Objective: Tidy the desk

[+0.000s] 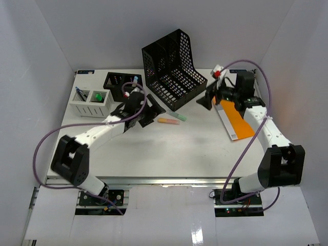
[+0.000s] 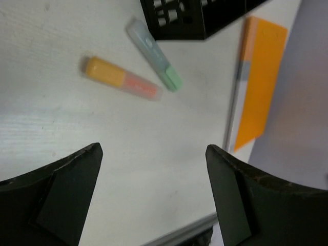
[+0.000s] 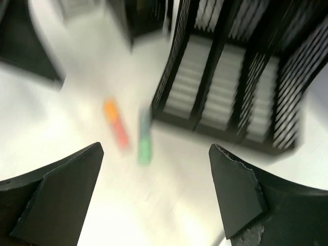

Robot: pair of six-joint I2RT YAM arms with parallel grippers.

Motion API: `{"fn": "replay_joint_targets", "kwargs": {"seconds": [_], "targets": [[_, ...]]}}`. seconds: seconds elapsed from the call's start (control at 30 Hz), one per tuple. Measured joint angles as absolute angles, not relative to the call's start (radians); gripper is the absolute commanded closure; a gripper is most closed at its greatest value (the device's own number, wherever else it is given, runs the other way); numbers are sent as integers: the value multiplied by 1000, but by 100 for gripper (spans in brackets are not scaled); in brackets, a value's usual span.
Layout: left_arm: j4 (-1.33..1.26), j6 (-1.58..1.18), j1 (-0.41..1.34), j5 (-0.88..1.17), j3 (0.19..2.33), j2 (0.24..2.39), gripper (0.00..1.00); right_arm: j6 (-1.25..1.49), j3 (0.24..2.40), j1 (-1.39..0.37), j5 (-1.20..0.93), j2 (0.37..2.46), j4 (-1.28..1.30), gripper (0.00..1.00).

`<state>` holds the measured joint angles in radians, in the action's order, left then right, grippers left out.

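The left gripper [image 2: 154,151], spread wide and empty like the right gripper [image 3: 154,151], should descend centred across the orange highlighter [image 2: 120,78], avoiding the green highlighter [image 2: 154,54] just beside it.

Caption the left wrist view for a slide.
Open left gripper above white desk, facing an orange highlighter, a green highlighter and an orange folder.

The desk [image 1: 179,148] is a large, flat, white rectangular tabletop. It lies level and takes up nearly the whole floor of its enclosure, and its matte surface shows faint streaks up close. A metal rail [image 1: 169,180] runs along its near edge, and white walls [image 1: 31,77] close it in on the left, right and far sides.
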<state>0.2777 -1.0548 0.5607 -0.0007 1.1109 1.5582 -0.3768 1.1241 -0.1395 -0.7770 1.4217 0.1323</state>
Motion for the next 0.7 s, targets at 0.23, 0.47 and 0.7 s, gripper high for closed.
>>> {"fn": "replay_joint_targets", "kwargs": {"seconds": [0.23, 0.47, 0.7], "targets": [[647, -1202, 637, -201, 1529, 1911, 11, -369, 818, -96, -826, 1360, 231, 10], [834, -1274, 641, -253, 1592, 2080, 18, -378, 811, -35, -882, 1264, 189, 10], [911, -1299, 641, -273, 1722, 2149, 19, -385, 810, -33, -893, 1249, 183, 10]]}}
